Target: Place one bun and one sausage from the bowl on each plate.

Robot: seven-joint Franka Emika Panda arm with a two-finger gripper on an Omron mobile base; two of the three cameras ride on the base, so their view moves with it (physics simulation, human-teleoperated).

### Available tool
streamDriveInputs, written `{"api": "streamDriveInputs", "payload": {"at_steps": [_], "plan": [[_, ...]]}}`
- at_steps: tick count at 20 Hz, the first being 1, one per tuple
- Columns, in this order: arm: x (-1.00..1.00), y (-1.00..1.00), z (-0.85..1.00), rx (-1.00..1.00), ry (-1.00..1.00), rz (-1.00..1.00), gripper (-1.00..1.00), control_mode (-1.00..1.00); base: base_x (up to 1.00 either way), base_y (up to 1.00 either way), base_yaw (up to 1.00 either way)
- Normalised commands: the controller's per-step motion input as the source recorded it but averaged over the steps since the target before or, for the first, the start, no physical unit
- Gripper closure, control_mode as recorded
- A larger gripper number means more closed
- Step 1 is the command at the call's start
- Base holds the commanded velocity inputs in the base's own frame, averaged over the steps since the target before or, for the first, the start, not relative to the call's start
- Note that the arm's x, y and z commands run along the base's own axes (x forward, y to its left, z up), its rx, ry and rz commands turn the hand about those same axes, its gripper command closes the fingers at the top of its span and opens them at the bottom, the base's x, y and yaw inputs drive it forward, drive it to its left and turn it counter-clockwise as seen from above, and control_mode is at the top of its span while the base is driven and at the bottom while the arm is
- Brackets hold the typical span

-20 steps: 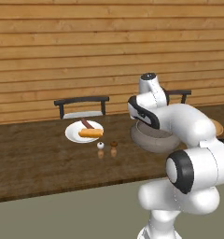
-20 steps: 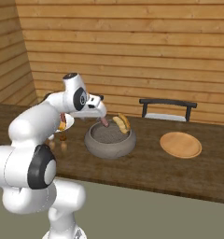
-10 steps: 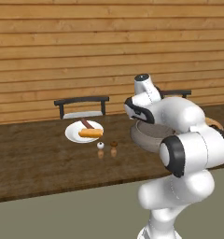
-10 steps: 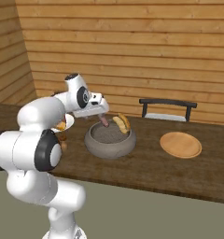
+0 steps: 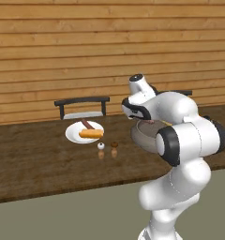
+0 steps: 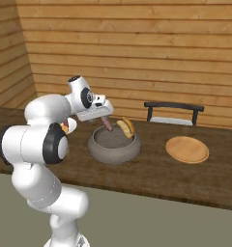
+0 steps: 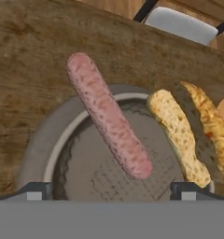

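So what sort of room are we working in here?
Most likely a rustic dining corner: horizontal wood-plank walls, a long dark wooden table with black chairs behind it, set with plates and a grey bowl of food.

A white plate (image 5: 73, 136) is seen on the dark wooden table (image 5: 34, 164), with a bun (image 5: 91, 134) and a sausage (image 5: 86, 124) laid on it. Two little shakers (image 5: 107, 146) are parked just in front. The grey bowl (image 5: 143, 135) is only partly blocked by the arm in the left view.
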Motion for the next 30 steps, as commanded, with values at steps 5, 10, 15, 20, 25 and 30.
{"api": "streamDriveInputs", "payload": {"at_steps": [5, 10, 15, 20, 25, 30], "plan": [[0.28, -0.02, -0.19, -0.06, 0.0, 0.0, -1.0, -1.0, 0.0, 0.0, 0.0], [0.11, -0.18, -0.19, -0.02, 0.0, 0.03, -1.0, -1.0, 0.0, 0.0, 0.0], [0.03, -0.14, -0.1, 0.0, 0.0, 0.02, -1.0, -1.0, 0.0, 0.0, 0.0], [0.04, -0.01, -0.14, 0.0, 0.0, 0.0, -1.0, -1.0, 0.0, 0.0, 0.0], [0.04, 0.0, -0.17, 0.0, 0.0, 0.0, -1.0, -1.0, 0.0, 0.0, 0.0], [0.0, 0.0, -0.16, 0.0, 0.0, 0.0, -1.0, -1.0, 0.0, 0.0, 0.0]]}}
